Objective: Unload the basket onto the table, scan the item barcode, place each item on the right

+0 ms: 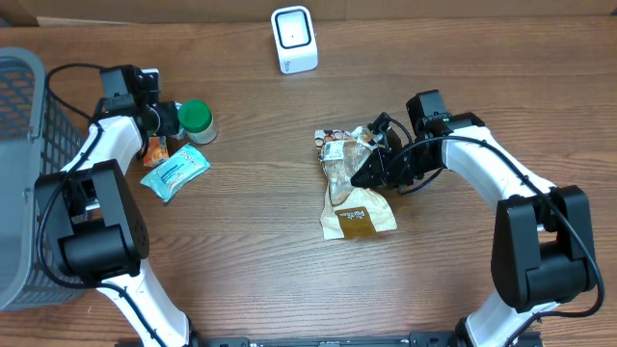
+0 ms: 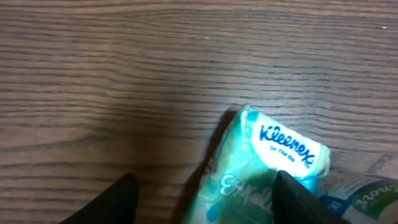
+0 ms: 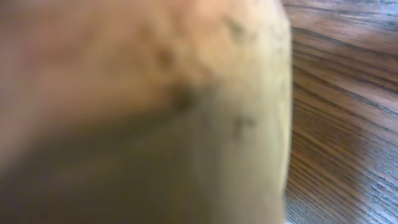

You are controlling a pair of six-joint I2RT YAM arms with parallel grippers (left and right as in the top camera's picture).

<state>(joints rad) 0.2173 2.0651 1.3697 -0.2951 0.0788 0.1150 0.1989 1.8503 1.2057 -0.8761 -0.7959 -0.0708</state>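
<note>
Tissue pack (image 2: 280, 149) near surface (image 1: 280, 280) left edge reads "Kleenex On The Go"; left pincer (image 2: 204, 177) part open over it. Right pincer (image 1: 368, 172) clenched on tan snack bag (image 1: 355, 214), print unreadable.

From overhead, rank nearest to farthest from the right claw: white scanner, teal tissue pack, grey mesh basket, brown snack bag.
1. Brown snack bag, in the right claw.
2. White scanner, top centre.
3. Teal tissue pack, left.
4. Grey mesh basket, far left.
</note>
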